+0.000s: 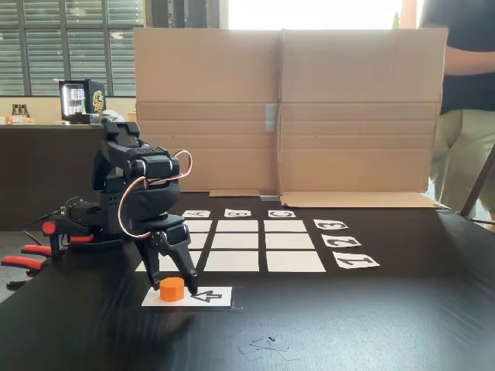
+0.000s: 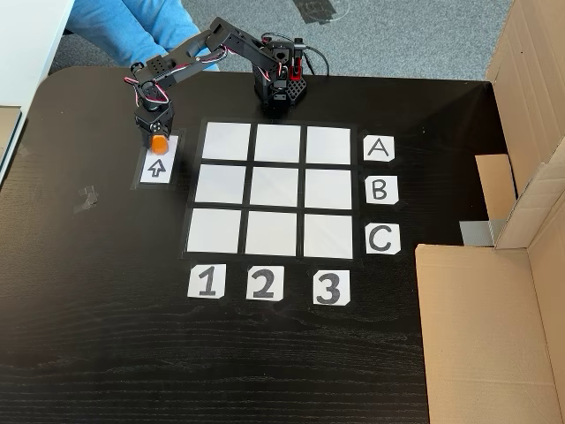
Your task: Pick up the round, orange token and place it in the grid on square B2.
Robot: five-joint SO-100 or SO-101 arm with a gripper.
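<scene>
The orange token (image 1: 172,288) (image 2: 159,142) stands on a white strip printed with a black arrow (image 1: 209,296) (image 2: 156,168), to the left of the grid in the view from above. My gripper (image 1: 172,278) (image 2: 157,132) is lowered over the token, open, with one finger on each side of it. The right-hand finger (image 1: 188,277) reaches down beside the token. The grid (image 1: 263,261) (image 2: 331,238) of white cells lies flat on the dark table. Its centre cell, square B2 (image 1: 237,240) (image 2: 277,187), is bare.
Number labels (image 2: 262,283) and letter labels (image 2: 379,188) edge the grid. A cardboard wall (image 1: 286,108) (image 2: 494,318) stands beyond it. Orange-handled clamps (image 1: 27,259) hold the arm's base (image 2: 281,88). A person (image 1: 464,100) stands by the table.
</scene>
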